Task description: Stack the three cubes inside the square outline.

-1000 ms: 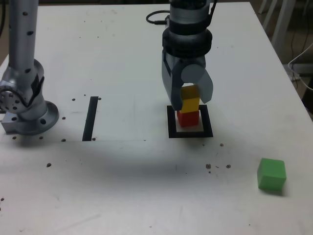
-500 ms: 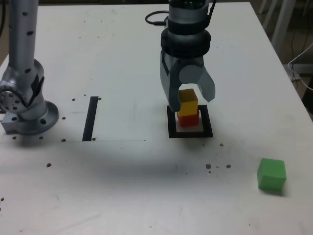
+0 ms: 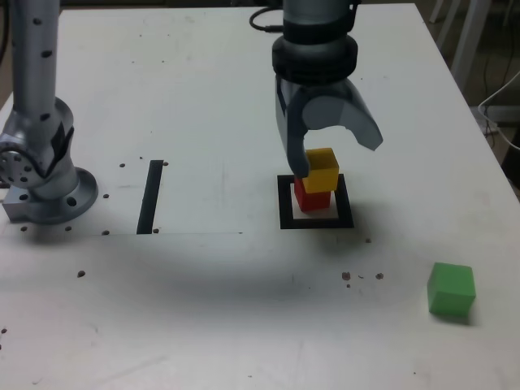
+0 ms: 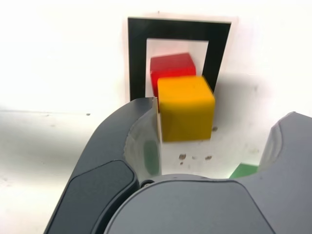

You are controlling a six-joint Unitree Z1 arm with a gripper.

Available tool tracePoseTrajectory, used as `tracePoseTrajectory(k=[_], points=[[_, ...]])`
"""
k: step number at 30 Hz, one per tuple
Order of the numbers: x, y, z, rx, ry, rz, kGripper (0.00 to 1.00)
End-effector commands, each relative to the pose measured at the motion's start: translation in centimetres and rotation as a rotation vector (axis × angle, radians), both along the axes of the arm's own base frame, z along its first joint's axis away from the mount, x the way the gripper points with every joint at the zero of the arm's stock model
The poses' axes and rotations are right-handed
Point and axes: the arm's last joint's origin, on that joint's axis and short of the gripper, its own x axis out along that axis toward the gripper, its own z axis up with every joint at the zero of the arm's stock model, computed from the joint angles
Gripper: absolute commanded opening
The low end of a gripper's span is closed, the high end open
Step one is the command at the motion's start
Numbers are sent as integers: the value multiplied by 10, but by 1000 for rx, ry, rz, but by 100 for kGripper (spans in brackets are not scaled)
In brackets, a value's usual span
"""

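Matte yellow cube (image 3: pixel 321 170) atop red cube (image 3: pixel 312 199), black tape square outline (image 3: pixel 316 223), grey gripper (image 3: pixel 336 158) spread wide

No readable text, labels, brands or numbers anywhere, none on the cubes, tape markings, arm or white worktop (image 3: pixel 203 309)

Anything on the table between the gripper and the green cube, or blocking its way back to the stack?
Nothing visible does. The green cube sits alone toward the exterior view's lower right, bare table between it and the square outline. The open gripper hangs beside the yellow cube, which rests on the red cube.
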Motion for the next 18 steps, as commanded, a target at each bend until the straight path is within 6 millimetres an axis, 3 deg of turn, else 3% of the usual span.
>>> tracePoseTrajectory(k=[1,10,18], points=[[-6,-9,12,7,-19,2,99],[-15,-42,29,71,-38,5,99],[-9,-75,41,102,-97,-37,99]])
